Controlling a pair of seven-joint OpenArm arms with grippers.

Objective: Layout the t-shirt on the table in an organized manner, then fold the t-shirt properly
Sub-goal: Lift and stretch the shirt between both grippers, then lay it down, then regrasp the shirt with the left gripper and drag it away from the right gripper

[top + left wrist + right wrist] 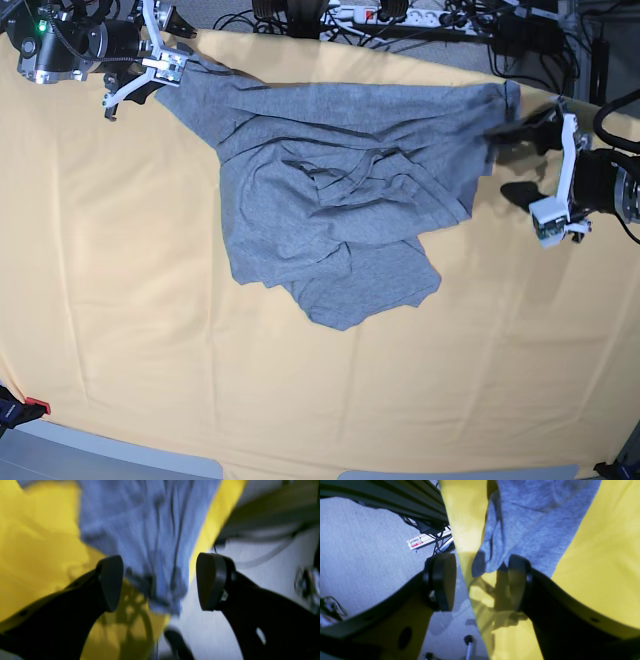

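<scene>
Pale yellow-orange table (120, 300) fills base view, cables and power strip along far edge. Grey t-shirt (340, 200) lies crumpled across far centre of table, plain side up, no lettering visible, top edge stretched between both arms. Left gripper (160, 581) jaws wide apart, shirt corner lying between them, not pinched. Right gripper (482, 581) jaws wide, shirt edge at inner pad, not clamped. White box (427, 540) on floor, red label unreadable.

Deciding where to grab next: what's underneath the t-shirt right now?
The t-shirt lies rumpled on the table, whose yellow cloth shows all around it. Part of the shirt is folded under itself, so lower layers and any print are hidden. Both grippers, left gripper and right gripper, stand open at its edges.
</scene>
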